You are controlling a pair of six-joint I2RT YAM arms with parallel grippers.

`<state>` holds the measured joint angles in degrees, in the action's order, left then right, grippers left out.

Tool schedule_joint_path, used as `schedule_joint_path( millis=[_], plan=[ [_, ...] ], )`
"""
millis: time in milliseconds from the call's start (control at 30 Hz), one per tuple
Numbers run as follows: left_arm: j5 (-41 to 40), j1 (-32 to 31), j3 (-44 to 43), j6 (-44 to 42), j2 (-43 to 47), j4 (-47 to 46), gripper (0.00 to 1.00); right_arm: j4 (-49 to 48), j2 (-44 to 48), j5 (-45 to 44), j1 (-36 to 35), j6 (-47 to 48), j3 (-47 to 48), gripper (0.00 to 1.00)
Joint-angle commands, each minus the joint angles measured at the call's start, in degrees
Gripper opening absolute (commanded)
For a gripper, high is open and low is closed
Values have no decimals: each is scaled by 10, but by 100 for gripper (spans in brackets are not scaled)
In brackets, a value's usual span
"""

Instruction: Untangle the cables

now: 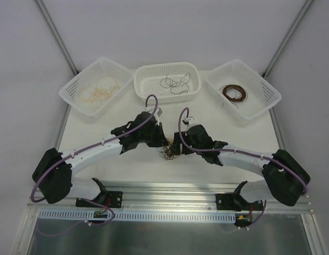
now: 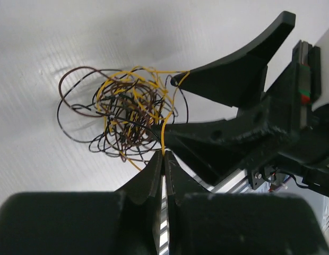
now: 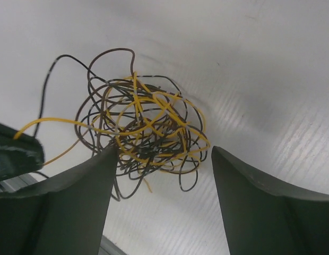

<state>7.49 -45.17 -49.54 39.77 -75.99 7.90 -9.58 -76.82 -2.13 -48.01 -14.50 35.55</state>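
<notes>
The overhead camera looks down over the whole white tabletop (image 1: 244, 133). Both wrist cameras closely face one tangle of yellow, black, brown wires (image 2: 130, 114).

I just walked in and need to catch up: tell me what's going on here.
Two arms are working on a tangle of thin yellow, black and brown wires on the table between them. The left gripper is shut on a yellow wire leading out of the tangle. The right gripper is open, fingertips at the tangle's edge. Behind, the left basket holds yellow wires, the middle basket black, the right basket brown.
</notes>
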Motion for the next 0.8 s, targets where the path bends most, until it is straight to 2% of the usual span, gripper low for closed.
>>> schedule_joint_path(
  millis=[0, 133, 367, 467, 633, 667, 767],
  plan=[
    [-24, -5, 28, 21, 36, -9, 0, -71, -39, -5, 5, -24, -9, 72],
    [-64, -5, 77, 30, 72, -8, 0, -80, -75, -2, 15, -25, -14, 61],
    [-94, -4, 181, 60, 121, -5, 0, -77, -88, 13, 33, -7, -20, 29],
    [-131, -4, 211, 76, 166, 8, 0, -60, -77, 6, 34, 10, -14, 16],
    [-142, -4, 219, 58, 203, 24, 0, -17, -60, 12, 34, 49, 3, 9],
    [-131, -4, 205, 34, 202, 25, 9, -9, -56, 15, 34, 58, 8, 8],
    [-80, -4, 170, -20, 194, 26, 29, 22, -53, 16, 27, 89, 29, 6]
  ],
)
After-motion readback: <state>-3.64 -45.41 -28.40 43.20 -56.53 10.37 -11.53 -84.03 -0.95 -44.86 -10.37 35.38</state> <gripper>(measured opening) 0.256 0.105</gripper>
